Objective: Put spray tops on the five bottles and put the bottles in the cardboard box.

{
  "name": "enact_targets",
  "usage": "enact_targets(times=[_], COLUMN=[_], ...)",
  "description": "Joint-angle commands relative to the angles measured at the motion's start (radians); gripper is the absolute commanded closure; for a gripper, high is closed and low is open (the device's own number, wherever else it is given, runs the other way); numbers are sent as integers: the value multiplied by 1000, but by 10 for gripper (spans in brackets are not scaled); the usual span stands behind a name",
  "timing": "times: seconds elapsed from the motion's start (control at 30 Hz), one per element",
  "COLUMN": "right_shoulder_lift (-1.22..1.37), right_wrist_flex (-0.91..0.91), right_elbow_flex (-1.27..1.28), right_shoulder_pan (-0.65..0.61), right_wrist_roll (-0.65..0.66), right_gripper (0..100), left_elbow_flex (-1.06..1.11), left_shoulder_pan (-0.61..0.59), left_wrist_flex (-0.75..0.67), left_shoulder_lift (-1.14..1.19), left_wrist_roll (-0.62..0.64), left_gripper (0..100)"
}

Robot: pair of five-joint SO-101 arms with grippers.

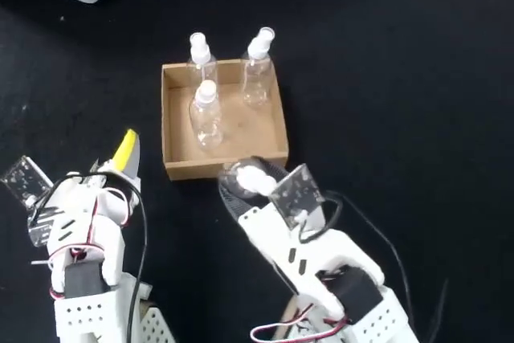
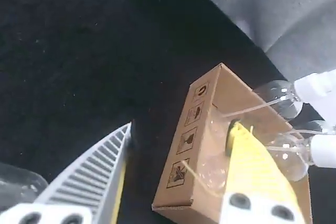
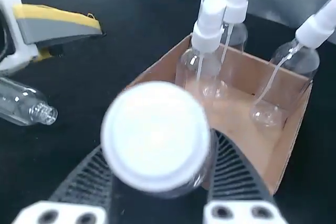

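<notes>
High view puts your left gripper (image 1: 120, 158) near-left of the box, fingers spread wide and empty, probably placed to take the uncapped bottle (image 3: 23, 107). That bottle lies flat, long axis along the table, bare neck towards the cardboard box (image 1: 193, 168). Three capped bottles (image 1: 206, 114) stand inside. At the box's near wall, your right gripper (image 1: 250, 179) clamps the fourth bottle (image 3: 163, 184) tilted back, spray top (image 3: 155, 132) up, seemingly for lowering in.

We saw soft, even light that left the matte black tabletop (image 1: 401, 78) dark, cast faint shadows inside the brown cardboard box (image 1: 255, 130), glinted on the clear plastic spray bottles (image 2: 278, 95) and washed the round white cap (image 3: 155, 135) nearly featureless.
</notes>
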Motion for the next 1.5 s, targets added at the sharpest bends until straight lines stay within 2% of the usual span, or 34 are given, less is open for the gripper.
enact_targets(times=[0.0,0.3,0.5,0.63,1.0,1.27,1.47], right_shoulder_lift=[-148,148,403,524,746,905,1009], right_wrist_flex=[0,-120,-187,-189,-196,-339,-402], right_elbow_flex=[-108,-266,-400,-463,-618,-630,-631], right_shoulder_pan=[28,28,146,167,169,253,256], right_wrist_roll=[18,12,11,11,-37,-37,-37], right_gripper=[917,917,917,917,917,917,917], left_elbow_flex=[-16,-16,5,5,21,22,22], left_shoulder_pan=[-7,-71,-73,-71,-71,-71,-71], left_wrist_flex=[-31,-32,-32,-32,-32,-32,-32], left_shoulder_lift=[-14,-14,-14,-14,-14,-14,-14], left_wrist_roll=[-11,-11,-11,-11,-12,-6,-5], left_gripper=[733,733,733,733,729,729,729])
